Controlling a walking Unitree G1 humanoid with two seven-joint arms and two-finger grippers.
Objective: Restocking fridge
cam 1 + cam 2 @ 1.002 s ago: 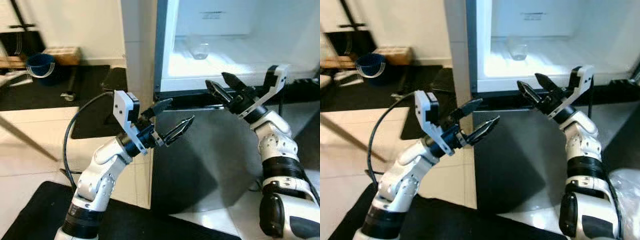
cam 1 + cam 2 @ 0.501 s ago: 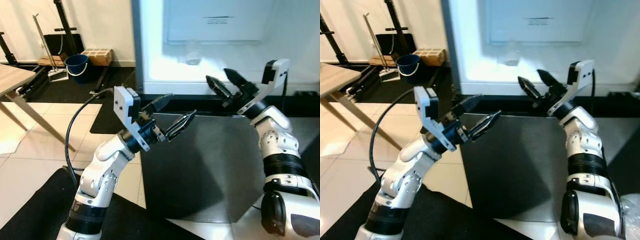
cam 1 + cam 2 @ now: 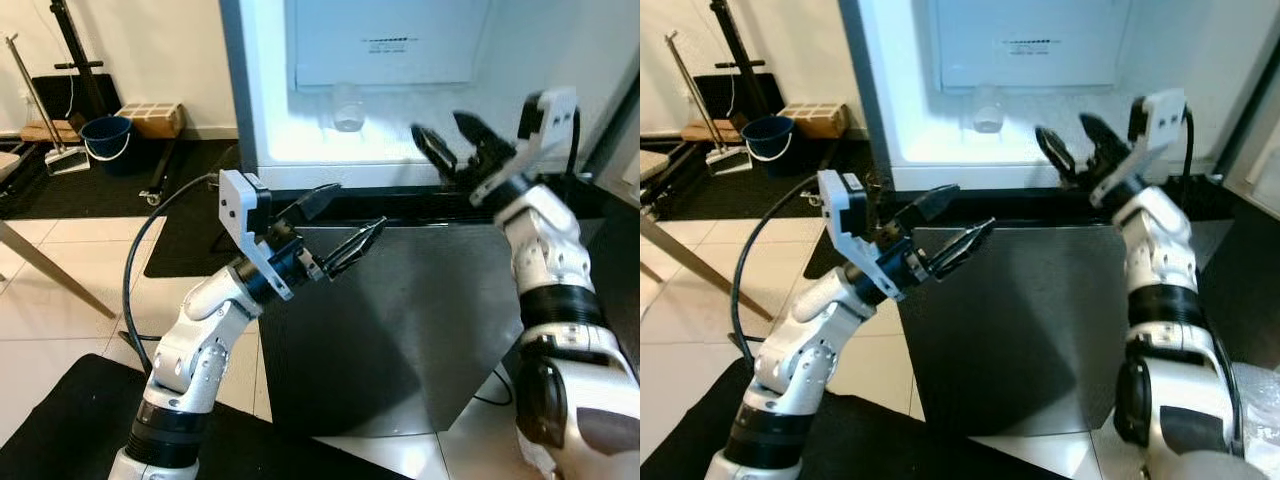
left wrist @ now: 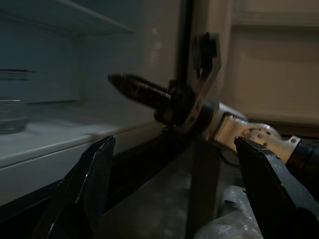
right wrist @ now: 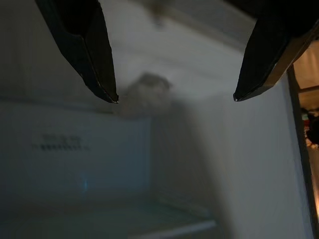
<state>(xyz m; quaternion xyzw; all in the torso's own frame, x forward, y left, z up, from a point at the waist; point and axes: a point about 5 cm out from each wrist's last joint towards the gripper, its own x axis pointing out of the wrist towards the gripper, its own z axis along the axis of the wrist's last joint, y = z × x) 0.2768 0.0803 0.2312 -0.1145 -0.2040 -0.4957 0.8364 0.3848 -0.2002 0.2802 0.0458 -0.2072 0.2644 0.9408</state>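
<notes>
both the left gripper [image 3: 345,226] and right gripper [image 3: 455,142] gape wide, empty, before the open fridge [image 3: 300,150].

We see silver-white jointed arm shells with black bands at the joints | left gripper [image 3: 345,225]: two long, tapered black fingers, white boxy wrist block | right gripper [image 3: 452,138]: the same black fingers and white block | a thick black cable [image 3: 140,270] loops from our left wrist to the elbow
</notes>
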